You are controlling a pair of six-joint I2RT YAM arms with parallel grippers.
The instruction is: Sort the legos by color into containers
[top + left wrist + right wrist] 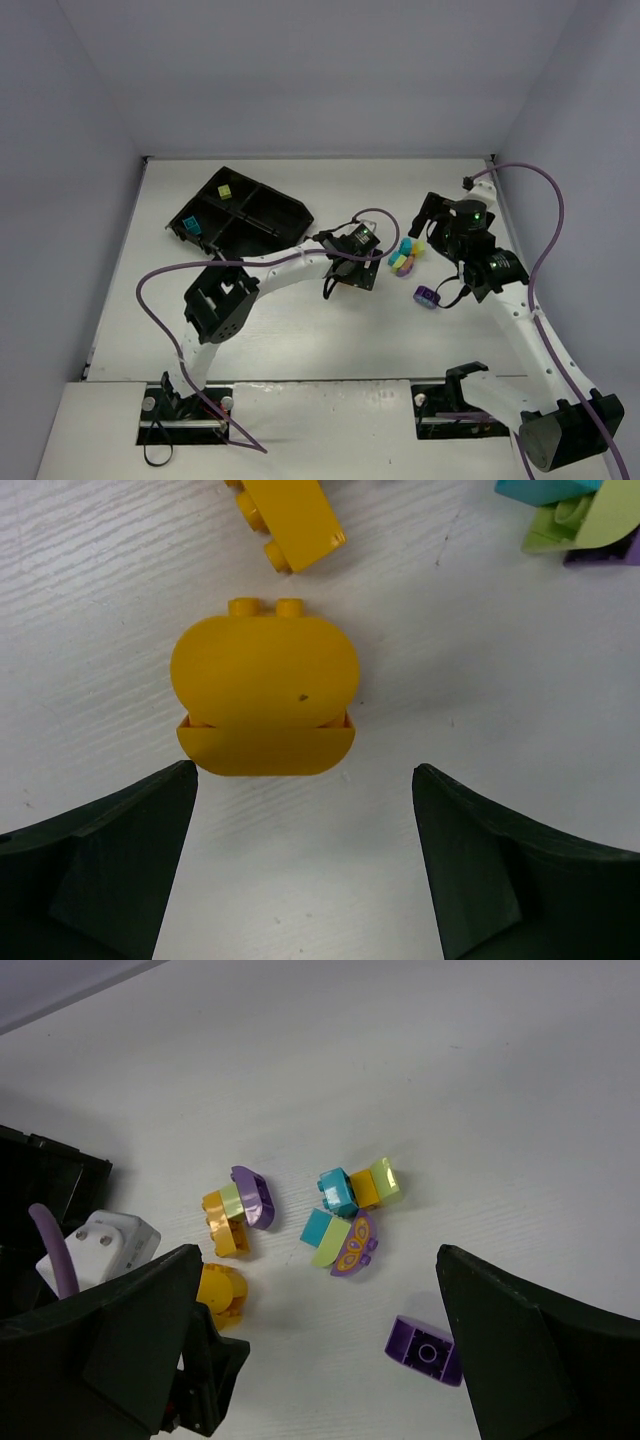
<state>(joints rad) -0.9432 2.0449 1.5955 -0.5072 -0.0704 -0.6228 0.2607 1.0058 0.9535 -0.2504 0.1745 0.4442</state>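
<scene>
Two bricks sit in the black tray (pixel 270 208) at the far left of the worktop (pixel 300 340): a teal brick (pixel 189 224) in the compartment at its left corner and a yellowish-green brick (pixel 226 190) in the one at its far corner. All the other bricks lie loose on the worktop, well apart from the tray and to its right. Most form a small pile (pixel 405 258) of yellow, lime, teal and purple pieces between the two arms, and a lone purple brick (pixel 425 1348) lies near the pile on the side toward the robot. The left end effector (pixel 304 780) reaches in from the left with its fingers spread wide and holds nothing. A rounded yellow brick (pixel 265 685) lies flat just ahead of its fingertips, centred between them and untouched, with its two studs pointing away. Just beyond it lies a second yellow brick (pixel 290 520), set at an angle and partly cut off by the top edge of the left wrist view. The right end effector (pixel 318 1270) hovers over the pile from the right, fully open and empty, and in its own view the pile shows between its fingers.
</scene>
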